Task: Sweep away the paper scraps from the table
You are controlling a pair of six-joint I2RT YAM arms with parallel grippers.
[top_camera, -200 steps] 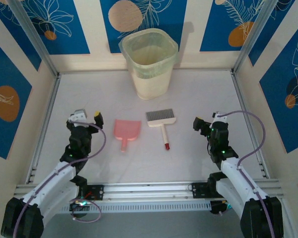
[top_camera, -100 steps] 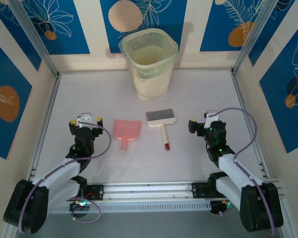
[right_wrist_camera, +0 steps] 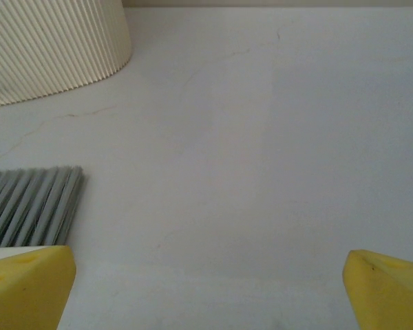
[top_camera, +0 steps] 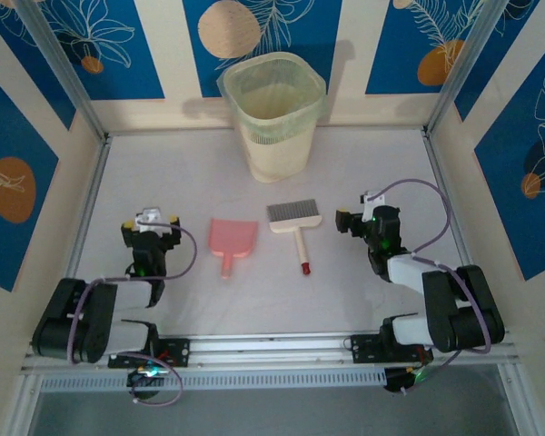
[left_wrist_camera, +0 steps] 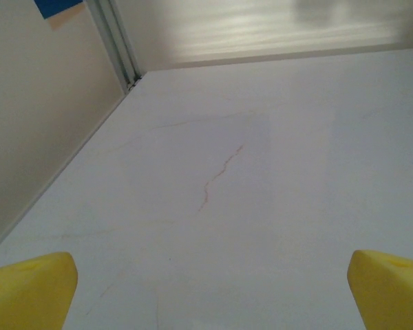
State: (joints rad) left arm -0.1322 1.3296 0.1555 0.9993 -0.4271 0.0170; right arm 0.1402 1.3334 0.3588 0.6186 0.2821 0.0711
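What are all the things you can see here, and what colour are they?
table: one, white-grey, under everything.
bin: one, pale cream, ribbed, at the far middle of the table.
dustpan: one, pink, lying flat at the middle of the table, left of the brush.
brush: one, grey bristles, cream head, red-tipped handle, right of the dustpan.
walls: blue and cream, patterned, around the table.
rail: one, silver, along the near edge.
left gripper: one, yellow fingertips, open, left of the dustpan.
right gripper: one, yellow fingertips, open, right of the brush.
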